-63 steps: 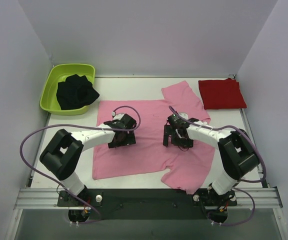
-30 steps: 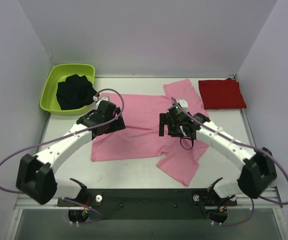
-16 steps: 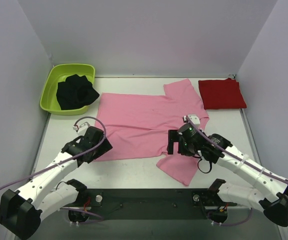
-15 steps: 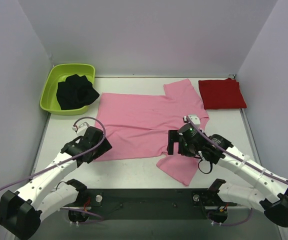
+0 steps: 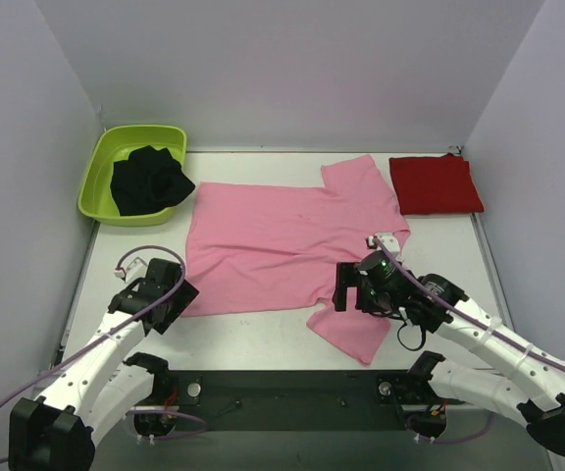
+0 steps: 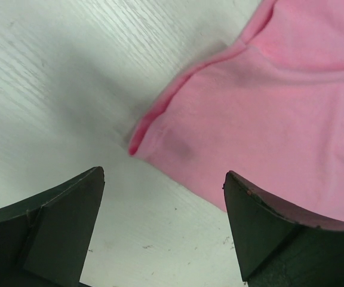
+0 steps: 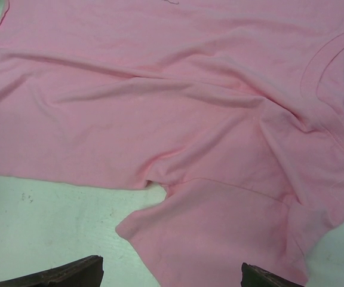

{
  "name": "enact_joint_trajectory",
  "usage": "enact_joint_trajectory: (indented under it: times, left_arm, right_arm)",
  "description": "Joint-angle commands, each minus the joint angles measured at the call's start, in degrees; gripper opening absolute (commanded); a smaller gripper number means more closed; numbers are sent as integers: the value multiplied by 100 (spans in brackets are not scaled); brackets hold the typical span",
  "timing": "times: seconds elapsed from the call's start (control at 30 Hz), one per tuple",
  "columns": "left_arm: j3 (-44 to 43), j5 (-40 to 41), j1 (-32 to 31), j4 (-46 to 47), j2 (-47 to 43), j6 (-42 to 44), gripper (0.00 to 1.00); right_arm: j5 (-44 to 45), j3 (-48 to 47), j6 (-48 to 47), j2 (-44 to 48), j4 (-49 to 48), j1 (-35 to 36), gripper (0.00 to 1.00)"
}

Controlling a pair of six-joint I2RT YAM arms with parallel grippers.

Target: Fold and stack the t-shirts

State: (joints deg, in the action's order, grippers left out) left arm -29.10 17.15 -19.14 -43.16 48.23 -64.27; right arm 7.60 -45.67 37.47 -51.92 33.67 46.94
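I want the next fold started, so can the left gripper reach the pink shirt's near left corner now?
Probably yes: the left gripper is open, the corner of the pink shirt lies in line between its fingers, and nothing covers it.

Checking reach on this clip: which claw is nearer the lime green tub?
Left. The left claw hovers at the pink shirt's near-left corner, on the tub's side of the table. The right claw is across the shirt, over its near sleeve.

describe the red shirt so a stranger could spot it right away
Start at the white table and go to its far right corner. The deep red t-shirt lies there, beside the spread pink t-shirt. It alone is folded into a neat square.
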Motion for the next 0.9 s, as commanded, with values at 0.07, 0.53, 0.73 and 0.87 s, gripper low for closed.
enact_joint_trajectory:
  times: [0.07,0.53,0.73,0.87]
  left_arm:
    - [106,-238,533,386,178,142,89]
    - [511,-238,613,1178,635,143,71]
    - [493,-229,701,1362,802,204,65]
    - [493,-229,745,1476,872,248,57]
  right_arm:
    - [-21,93,-30,77,35,35,100]
    - [-83,208,41,7,-45,35,100]
    - [-100,225,50,7,-54,35,100]
    - [-109,260,85,15,-54,44,100]
